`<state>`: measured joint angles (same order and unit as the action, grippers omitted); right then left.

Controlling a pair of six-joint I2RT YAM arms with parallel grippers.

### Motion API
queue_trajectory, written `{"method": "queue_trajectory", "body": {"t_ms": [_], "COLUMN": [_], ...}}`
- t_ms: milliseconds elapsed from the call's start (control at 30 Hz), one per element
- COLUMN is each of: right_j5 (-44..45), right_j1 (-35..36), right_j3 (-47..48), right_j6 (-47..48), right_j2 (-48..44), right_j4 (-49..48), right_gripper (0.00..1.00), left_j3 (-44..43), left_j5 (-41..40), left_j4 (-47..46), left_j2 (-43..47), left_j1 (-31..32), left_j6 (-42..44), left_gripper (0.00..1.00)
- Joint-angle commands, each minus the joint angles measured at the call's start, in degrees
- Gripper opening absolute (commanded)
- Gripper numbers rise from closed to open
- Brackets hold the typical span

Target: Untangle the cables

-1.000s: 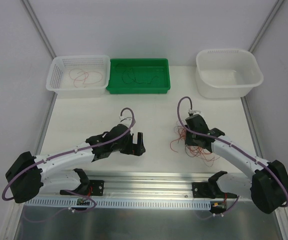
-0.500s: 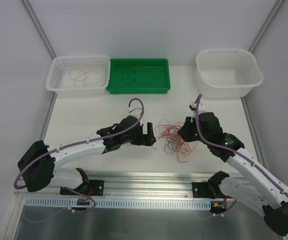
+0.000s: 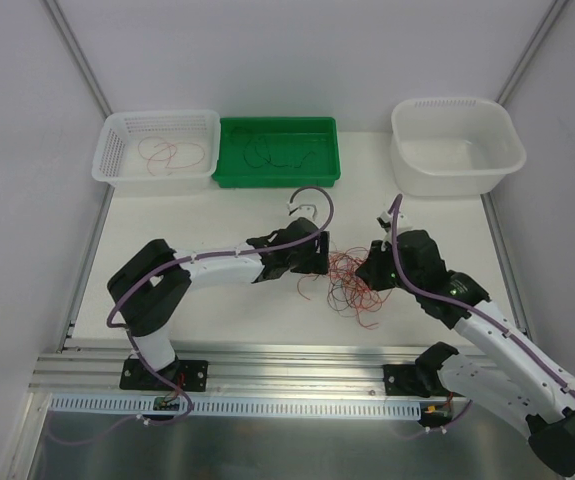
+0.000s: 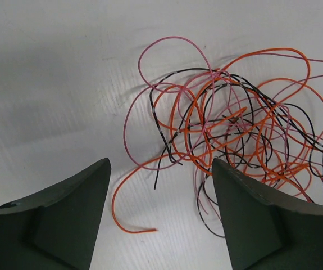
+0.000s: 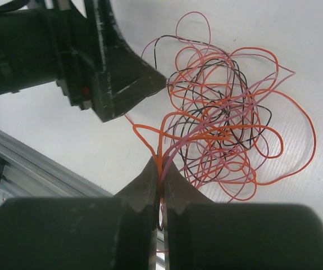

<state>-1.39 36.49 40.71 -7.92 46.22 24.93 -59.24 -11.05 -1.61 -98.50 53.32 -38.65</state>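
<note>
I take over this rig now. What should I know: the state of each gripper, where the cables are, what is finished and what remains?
Right gripper: shut on a few orange and pink strands at the tangle's edge.
Left gripper: open at the tangle's other side, holding nothing.
Tangle: on the table, between the grippers.
Done: pink cables lie in the white basket, a dark cable in the green tray.
Left: separate the tangle.

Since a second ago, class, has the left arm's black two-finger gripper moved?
Yes. The left gripper moved right, from below the green plastic tray's middle to below its right corner.
</note>
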Motion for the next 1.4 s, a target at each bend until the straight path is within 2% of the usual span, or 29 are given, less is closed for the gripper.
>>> {"method": "queue_trajectory", "body": {"t_ms": [0,67,167,200,267,333,400,533,733,867,1000,1200,1333,1367], "right_j5": [-0.9,-1.1,-1.2,-1.0,0.3,1.0,5.6,14.6,21.5,20.1,19.7,16.2,18.5,18.5], "right_j1": [0.6,0.9,1.3,1.3,1.4,1.4,1.4,1.0,-4.6,-11.1,-14.5,-15.7,-16.4,-16.8], "right_j3": [-0.3,-0.4,-0.7,-0.8,-0.9,-0.8,-0.7,0.2,3.1,5.6,9.1,12.1,12.7,12.2], "right_j6": [-0.4,-0.8,-1.0,-1.1,-1.1,-0.7,0.3,1.2,1.1,1.7,2.4,2.7,2.0,1.6], "right_j2": [-1.1,-1.0,-1.1,-1.2,-1.6,-2.1,-2.8,-3.7,-4.5,-4.6,-3.5,-1.5,0.9,1.2], "right_j4": [-0.8,-1.1,-1.4,-1.2,-0.7,0.7,2.5,7.0,12.1,13.1,13.8,13.0,14.1,14.2], "right_gripper": [0.01,0.01,0.01,0.01,0.01,0.01,0.01,0.01,0.01,0.01,0.01,0.01,0.01,0.01], "left_j3": [-4.2,-6.0,-8.2,-8.6,-9.0,-7.7,-6.2,1.2,7.6,6.2,1.3,-6.0,-6.0,-5.4], "left_j5": [-3.5,-4.8,-6.2,-6.6,-7.4,-9.4,-10.2,-11.5,-11.2,-9.5,-7.5,-7.6,-15.7,-16.3], "left_j4": [-1.0,-0.9,-0.5,0.1,0.8,1.3,2.7,4.2,8.9,15.4,20.9,26.1,27.5,27.6], "left_j2": [-3.9,-5.5,-8.3,-9.4,-9.9,-9.3,-7.1,0.3,17.4,28.5,36.4,40.8,41.8,42.1], "left_j1": [0.6,0.5,0.5,0.5,0.4,-0.1,-1.1,-6.9,-22.3,-30.0,-37.3,-39.5,-41.7,-44.2], "left_j6": [0.9,1.3,2.3,2.5,2.9,3.2,3.6,5.5,12.2,16.7,19.8,26.9,31.4,31.9], "left_gripper": [0.71,0.66,0.49,0.36,0.23,0.00,0.00,0.00,0.00,0.00,0.00,0.00,0.00,0.00]}}
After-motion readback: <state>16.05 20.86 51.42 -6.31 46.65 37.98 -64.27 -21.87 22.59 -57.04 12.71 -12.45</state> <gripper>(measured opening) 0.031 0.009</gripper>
